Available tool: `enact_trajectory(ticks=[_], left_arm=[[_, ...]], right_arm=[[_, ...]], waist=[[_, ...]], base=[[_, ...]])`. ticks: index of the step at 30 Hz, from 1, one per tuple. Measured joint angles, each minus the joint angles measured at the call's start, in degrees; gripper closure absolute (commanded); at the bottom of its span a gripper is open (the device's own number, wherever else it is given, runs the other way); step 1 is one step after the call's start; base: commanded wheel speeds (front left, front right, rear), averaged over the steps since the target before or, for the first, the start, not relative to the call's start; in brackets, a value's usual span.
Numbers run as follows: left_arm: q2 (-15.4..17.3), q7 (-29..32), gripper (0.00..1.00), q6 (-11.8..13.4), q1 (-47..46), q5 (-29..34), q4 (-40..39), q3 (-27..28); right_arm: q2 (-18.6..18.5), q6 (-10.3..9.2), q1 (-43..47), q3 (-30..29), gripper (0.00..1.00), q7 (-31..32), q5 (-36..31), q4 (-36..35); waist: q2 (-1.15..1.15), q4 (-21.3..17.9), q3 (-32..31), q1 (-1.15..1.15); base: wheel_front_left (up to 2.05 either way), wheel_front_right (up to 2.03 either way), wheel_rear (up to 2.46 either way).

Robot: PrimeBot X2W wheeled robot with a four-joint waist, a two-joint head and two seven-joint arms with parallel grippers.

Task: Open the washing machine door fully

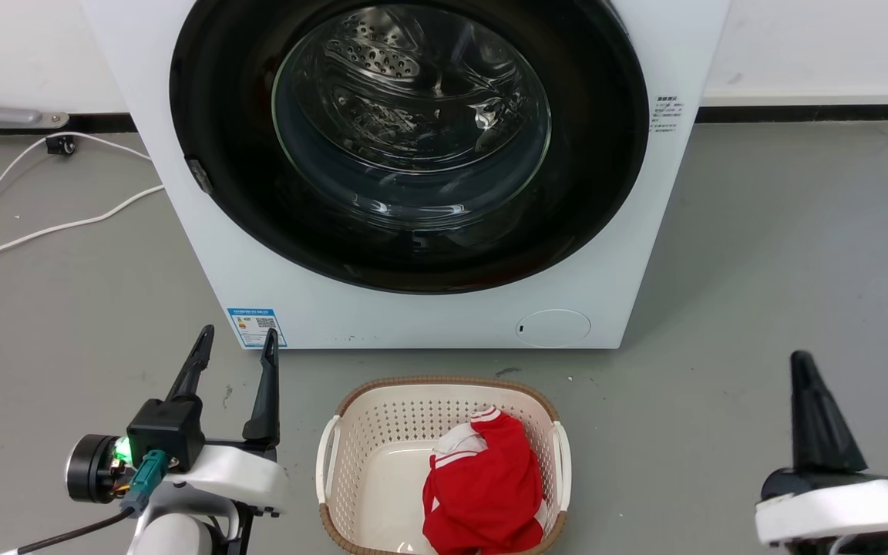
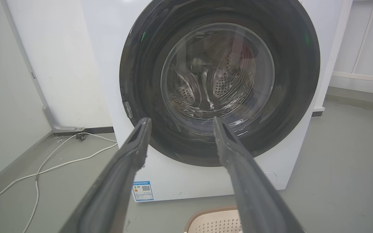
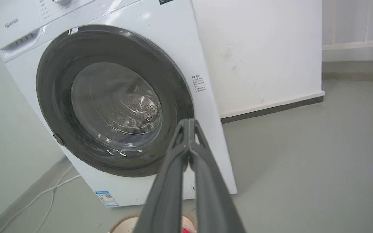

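The washing machine door (image 1: pixel 409 139) is a big glossy black disc with a clear glass bowl in its middle, lying flat against the white machine front, shut. It also shows in the left wrist view (image 2: pixel 220 81) and the right wrist view (image 3: pixel 115 100). A small latch tab (image 1: pixel 199 176) sits on its left rim. My left gripper (image 1: pixel 237 339) is open at the lower left, well short of the machine, fingers pointing at it. My right gripper (image 1: pixel 802 362) is at the lower right, its fingers pressed together (image 3: pixel 189 123) with nothing between them.
A cream laundry basket (image 1: pixel 351 408) holding a red and white garment (image 1: pixel 482 486) stands on the grey floor between my arms, just before the machine. White cables (image 1: pixel 43 223) trail over the floor at the left. A white wall runs behind.
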Motion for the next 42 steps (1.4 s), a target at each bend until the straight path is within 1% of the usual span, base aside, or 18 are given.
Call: enact_trajectory(ticks=[1,2,3,4,6,9,11,15,18,19,21,26,32,37,38,39,40,42], left_arm=[[0.0,0.0,0.0,0.0,0.0,0.0,0.0,0.1],[-0.1,0.0,0.0,0.0,0.0,0.0,0.0,0.2],[-0.1,0.0,0.0,0.0,0.0,0.0,-0.1,0.4],[-0.1,0.0,0.0,0.0,0.0,0.0,-0.1,0.4],[-0.1,0.0,0.0,0.0,0.0,0.0,-0.1,0.5],[-0.2,0.0,0.0,0.0,0.0,0.0,-0.3,0.7],[-0.3,0.0,0.0,0.0,0.0,0.0,-0.4,0.8],[-0.3,0.0,0.0,0.0,-0.2,0.0,-0.9,1.3],[-0.2,0.0,0.0,0.0,-1.1,0.0,-1.4,1.7],[-0.1,0.0,0.0,0.0,-1.3,0.0,-1.7,2.0],[-0.1,0.0,0.0,0.0,-1.8,0.0,-2.0,2.2],[0.0,0.0,0.0,-0.4,-3.7,0.0,-3.2,2.3],[0.4,0.0,0.0,-1.0,-7.1,0.0,-4.6,2.5],[0.5,0.0,0.0,-1.5,-9.6,0.1,-5.5,2.4],[0.5,0.0,0.0,-1.5,-9.6,0.1,-5.5,2.4],[0.5,0.0,0.0,-1.5,-10.2,0.1,-5.6,2.4],[0.5,0.0,0.0,-1.6,-11.0,0.1,-5.9,2.3],[0.0,0.0,0.0,-1.7,-11.4,0.2,-6.3,2.1]], right_arm=[[0.0,0.0,-0.3,-0.3,1.0,-0.7,2.9,0.1],[0.0,0.0,-0.8,-0.3,1.0,-1.4,7.5,0.3],[0.0,0.0,-1.6,-0.4,1.0,-2.7,15.6,0.6],[0.0,0.0,-1.6,-0.4,1.0,-2.7,15.6,0.6],[0.0,0.0,-2.7,-0.1,1.0,-3.5,27.1,1.2],[0.0,0.0,-4.9,0.7,1.0,-4.0,47.5,2.5],[0.1,0.0,-7.0,0.6,1.0,-4.0,57.3,2.9],[0.1,-0.01,-12.6,-1.3,1.0,-1.3,66.9,4.5],[-0.4,-0.01,-18.0,-3.6,1.0,2.1,71.7,8.0],[-1.2,-0.01,-22.5,-4.8,1.0,4.0,74.6,10.9],[-2.8,-0.01,-27.2,-5.4,1.0,5.4,76.0,14.7],[-8.1,-0.01,-40.0,-4.8,1.0,8.6,76.5,26.3],[-14.1,-0.01,-57.2,-1.1,1.0,13.6,73.7,40.1],[-17.0,-0.01,-70.4,2.4,1.0,17.9,69.6,51.0],[-17.0,-0.01,-70.4,2.4,1.0,17.9,69.6,51.0],[-17.2,-0.01,-72.9,3.1,1.0,18.9,69.0,53.1],[-17.3,-0.01,-77.6,5.2,1.0,21.2,66.8,57.2],[-17.1,-0.01,-81.5,7.3,1.0,23.5,64.8,60.6]], waist=[[0.0,0.0,0.0,0.0],[0.0,0.0,0.0,0.0],[0.0,-0.1,0.1,0.0],[0.0,-0.1,0.1,0.0],[0.0,-0.2,0.2,0.0],[0.0,-0.3,0.4,0.0],[0.0,-0.5,0.5,0.0],[0.0,-0.8,1.3,0.0],[0.0,-0.9,2.1,0.0],[0.0,-1.0,2.8,0.0],[0.0,-0.9,3.6,0.0],[0.0,-0.5,6.2,0.0],[0.0,0.3,10.7,0.0],[0.0,1.2,14.4,0.0],[0.0,1.2,14.4,0.0],[0.0,1.4,15.0,0.01],[0.0,1.7,16.3,0.0],[0.0,2.0,17.5,0.01]], base=[[0.0,0.0,0.0],[0.0,0.0,0.0],[0.0,0.0,0.0],[0.0,0.0,0.0],[0.0,0.0,0.0],[0.0,0.0,0.0],[0.0,0.0,0.0],[0.0,0.0,0.0],[0.0,0.0,0.0],[0.0,0.0,0.0],[0.0,0.0,0.0],[0.0,0.0,0.0],[0.0,0.0,0.0],[0.0,0.0,0.0],[0.0,0.0,0.0],[0.0,0.0,0.0],[0.0,0.0,0.0],[0.0,0.0,0.0]])
